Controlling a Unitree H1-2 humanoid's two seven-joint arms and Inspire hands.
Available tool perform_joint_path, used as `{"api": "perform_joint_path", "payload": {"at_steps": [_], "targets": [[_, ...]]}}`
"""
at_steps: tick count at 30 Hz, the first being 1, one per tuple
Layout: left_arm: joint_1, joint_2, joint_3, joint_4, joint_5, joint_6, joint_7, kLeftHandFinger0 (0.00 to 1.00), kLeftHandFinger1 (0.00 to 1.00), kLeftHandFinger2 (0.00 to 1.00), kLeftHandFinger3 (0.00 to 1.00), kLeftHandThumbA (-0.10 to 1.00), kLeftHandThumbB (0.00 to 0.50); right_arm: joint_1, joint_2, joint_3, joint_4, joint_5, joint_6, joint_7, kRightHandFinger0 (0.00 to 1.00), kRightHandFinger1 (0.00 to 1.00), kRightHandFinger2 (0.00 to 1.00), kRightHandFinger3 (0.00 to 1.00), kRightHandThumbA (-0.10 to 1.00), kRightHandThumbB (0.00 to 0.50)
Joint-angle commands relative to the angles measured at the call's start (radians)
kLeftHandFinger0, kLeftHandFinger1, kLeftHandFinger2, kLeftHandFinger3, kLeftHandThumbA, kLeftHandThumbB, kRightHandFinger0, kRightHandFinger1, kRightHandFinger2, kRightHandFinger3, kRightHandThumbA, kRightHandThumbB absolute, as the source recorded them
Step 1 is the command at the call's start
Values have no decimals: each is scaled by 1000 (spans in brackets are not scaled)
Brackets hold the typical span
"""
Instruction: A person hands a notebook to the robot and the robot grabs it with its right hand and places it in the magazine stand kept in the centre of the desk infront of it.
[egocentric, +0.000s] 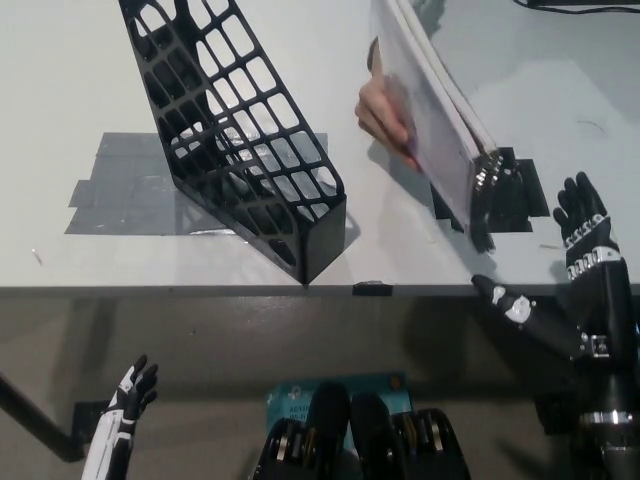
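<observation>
Standing tilted on a grey taped patch (115, 190), the black lattice plastic magazine stand (240, 140) occupies the white desk (80, 80) centre-left, its low corner just beside the front edge. A person's hand (385, 110) holds a pale purple-covered notebook with a black spine (440, 120) above the desk, right of the stand; its top is cut off by the frame, and it hides part of a black square marking (510, 195). Near its lower end, the black right hand (585, 290) is raised, fingers spread, empty. Below the desk edge, the white left hand (125, 415) rests, fingers apart.
</observation>
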Motion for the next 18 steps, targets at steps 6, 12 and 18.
{"api": "perform_joint_path", "payload": {"at_steps": [6, 12, 18], "targets": [[-19, 18, 2, -8, -24, -38, -13, 1000, 1000, 1000, 1000, 1000, 500, -141, 2, -11, -18, -6, 75, -26, 1000, 1000, 1000, 1000, 1000, 189], [-31, 20, 1, -13, -17, -38, -7, 1000, 1000, 1000, 1000, 1000, 500, -187, 26, 20, 12, -42, 60, -34, 1000, 1000, 1000, 1000, 1000, 211], [-42, 21, 1, -16, -18, -38, -6, 1000, 1000, 1000, 1000, 1000, 500, -237, 31, 32, 56, -52, 45, -38, 1000, 1000, 1000, 1000, 1000, 213]]}}
